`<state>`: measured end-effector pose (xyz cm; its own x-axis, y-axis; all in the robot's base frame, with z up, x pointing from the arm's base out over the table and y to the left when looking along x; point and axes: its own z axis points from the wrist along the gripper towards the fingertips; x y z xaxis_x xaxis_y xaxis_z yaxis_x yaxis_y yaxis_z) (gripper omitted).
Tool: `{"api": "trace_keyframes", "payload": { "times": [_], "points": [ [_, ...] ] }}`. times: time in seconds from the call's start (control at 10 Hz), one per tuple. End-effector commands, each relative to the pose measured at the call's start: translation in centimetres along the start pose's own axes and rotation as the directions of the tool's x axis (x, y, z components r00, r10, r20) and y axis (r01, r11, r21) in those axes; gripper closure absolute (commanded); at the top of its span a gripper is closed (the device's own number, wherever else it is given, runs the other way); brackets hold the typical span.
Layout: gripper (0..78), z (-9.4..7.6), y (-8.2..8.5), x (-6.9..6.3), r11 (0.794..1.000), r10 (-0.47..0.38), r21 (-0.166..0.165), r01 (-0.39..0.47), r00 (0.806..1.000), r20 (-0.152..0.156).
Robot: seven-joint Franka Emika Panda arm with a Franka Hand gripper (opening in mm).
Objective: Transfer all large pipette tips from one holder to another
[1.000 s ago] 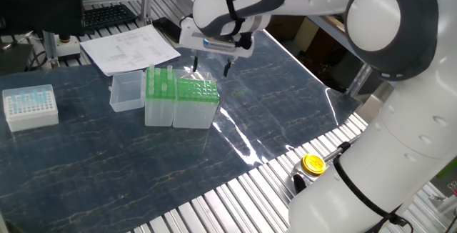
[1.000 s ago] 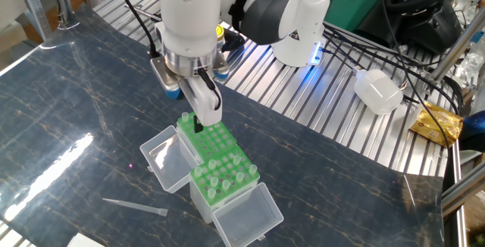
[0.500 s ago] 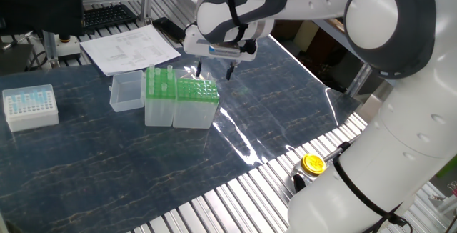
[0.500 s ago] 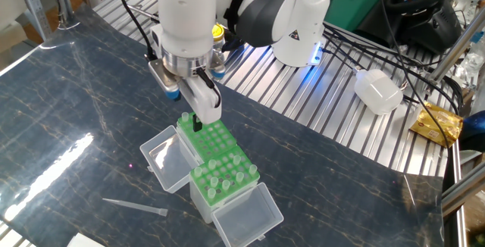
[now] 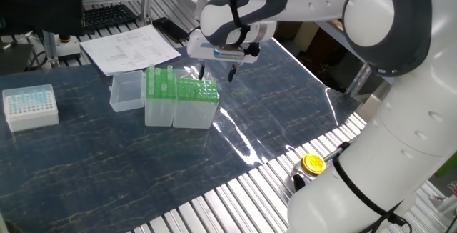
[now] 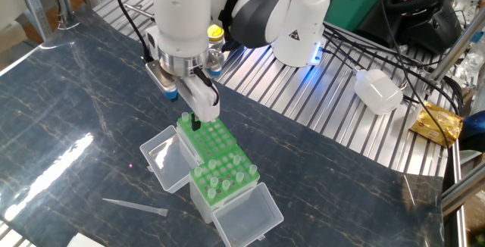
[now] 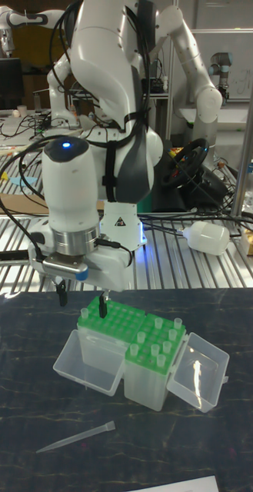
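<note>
Large pipette tips (image 6: 224, 173): several stand upright in the narrower rack (image 6: 224, 177); one lies loose on the table (image 6: 136, 207).
Gripper (image 5: 216, 73): fingers apart, empty, poised above the wider holder (image 5: 196, 91), apparently for a vertical pick.
Boxes: side by side, touching, keeping transfers short.

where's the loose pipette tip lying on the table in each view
One fixed view: not visible.
The other fixed view: loose tip lies on the table at lower left, left of the green-topped boxes.
Tall fixed view: it lies near the bottom, in front of the same boxes.
</note>
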<state>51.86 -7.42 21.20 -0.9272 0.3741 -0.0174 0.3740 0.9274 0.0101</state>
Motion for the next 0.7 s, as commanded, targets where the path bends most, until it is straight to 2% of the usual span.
{"api": "trace_keyframes", "payload": {
  "times": [0.1,0.7],
  "points": [
    [0.2,0.36,-0.36,0.23,1.000,-0.011,-0.004,0.011,1.000,0.002],
    [0.2,0.72,-0.48,0.78,1.000,-0.019,-0.010,0.019,1.000,-0.001]
  ]
}}
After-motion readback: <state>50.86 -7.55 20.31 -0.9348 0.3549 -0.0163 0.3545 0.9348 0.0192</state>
